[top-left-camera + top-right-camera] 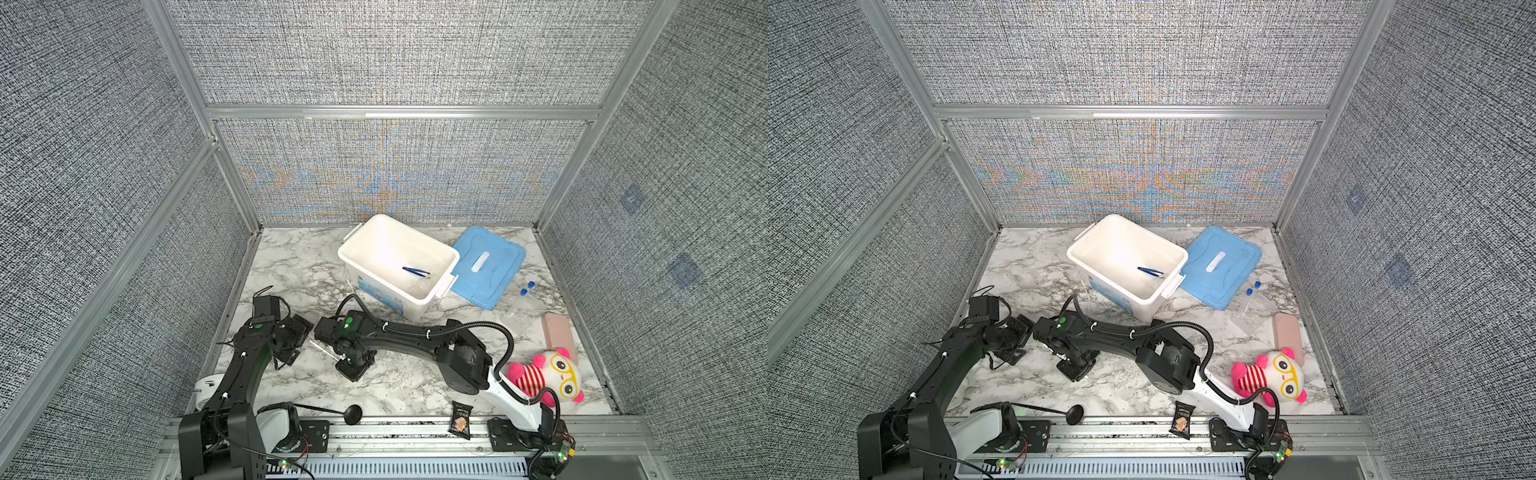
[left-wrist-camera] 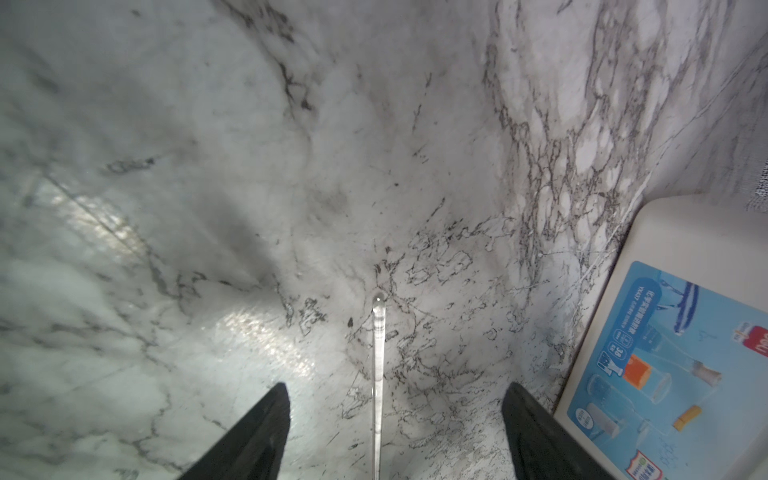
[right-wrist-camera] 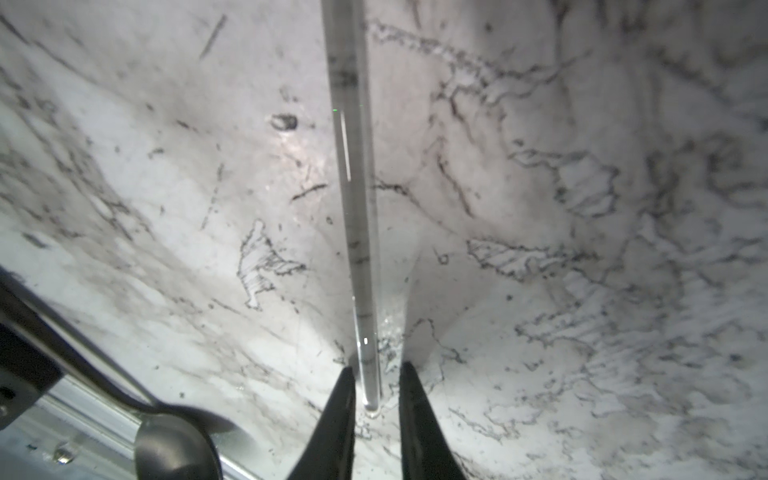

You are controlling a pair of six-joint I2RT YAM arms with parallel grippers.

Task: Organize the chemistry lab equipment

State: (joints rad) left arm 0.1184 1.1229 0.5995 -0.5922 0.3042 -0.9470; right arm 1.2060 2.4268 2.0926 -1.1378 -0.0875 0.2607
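Straddling the clear stick (image 3: 353,187) on the desk (image 3: 540,124), our right hand (image 3: 376,367) sits barely open; our left hand (image 2: 397,384) gapes wide.

Left hand (image 2: 397,387) spread wide, right hand (image 3: 377,367) narrowly parted.

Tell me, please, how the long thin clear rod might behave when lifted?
The long thin clear rod looks round and glossy: probably slippery, apt to roll. Straight and glass-like, it seems stiff, perhaps brittle. The right gripper flanks its end, so it might tip.
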